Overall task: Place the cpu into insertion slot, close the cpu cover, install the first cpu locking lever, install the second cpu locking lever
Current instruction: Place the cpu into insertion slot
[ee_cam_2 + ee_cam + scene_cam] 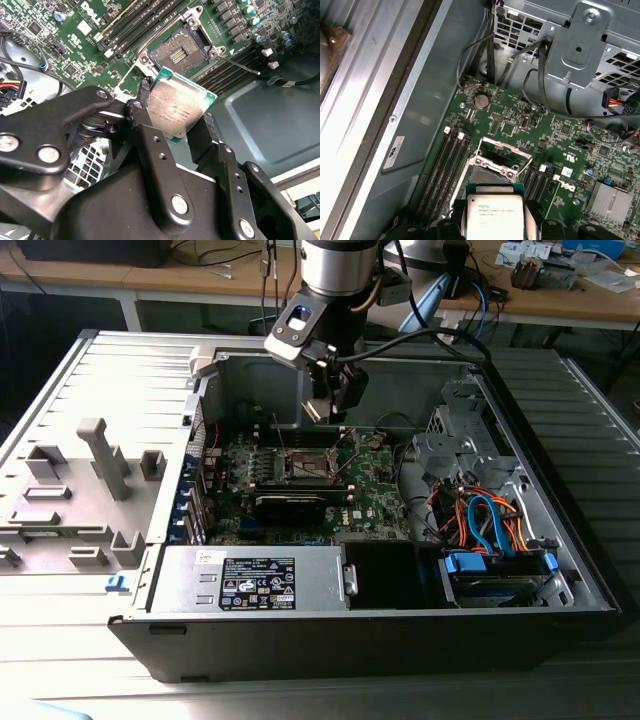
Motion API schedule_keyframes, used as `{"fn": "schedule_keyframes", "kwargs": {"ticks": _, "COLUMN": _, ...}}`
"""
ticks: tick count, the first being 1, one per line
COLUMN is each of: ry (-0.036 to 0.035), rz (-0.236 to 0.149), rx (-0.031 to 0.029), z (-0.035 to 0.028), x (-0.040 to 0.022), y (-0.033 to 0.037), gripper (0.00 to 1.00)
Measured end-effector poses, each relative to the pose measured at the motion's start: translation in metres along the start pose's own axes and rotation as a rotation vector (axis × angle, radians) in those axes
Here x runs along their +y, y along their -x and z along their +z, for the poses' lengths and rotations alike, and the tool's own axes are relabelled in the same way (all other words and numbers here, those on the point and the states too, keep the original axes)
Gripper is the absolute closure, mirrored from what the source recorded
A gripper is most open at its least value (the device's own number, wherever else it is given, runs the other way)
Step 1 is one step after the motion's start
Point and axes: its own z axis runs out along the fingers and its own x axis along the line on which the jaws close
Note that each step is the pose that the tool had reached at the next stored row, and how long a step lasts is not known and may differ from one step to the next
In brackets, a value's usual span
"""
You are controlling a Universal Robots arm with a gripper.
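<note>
Smudged, dull grey metal top of the cpu [181,107], matt black gripper [176,106], glossy green motherboard [75,50]

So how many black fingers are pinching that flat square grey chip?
2. One black metal finger presses one edge of the flat square grey-topped cpu; the other finger presses the opposite edge, with the dark square silver-framed insertion slot open nearby.

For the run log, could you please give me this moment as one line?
hand: shut on chip | chip: held over the board near socket, not seated | socket: empty, uncovered
</note>
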Motion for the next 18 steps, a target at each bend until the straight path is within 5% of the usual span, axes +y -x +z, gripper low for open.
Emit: {"fn": "schedule_keyframes", "kwargs": {"ticks": 18, "ry": 0.0008, "rz": 0.038, "rx": -0.0016, "z": 0.0012, "x": -0.0001, "y": 0.0001, "gripper": 0.45}}
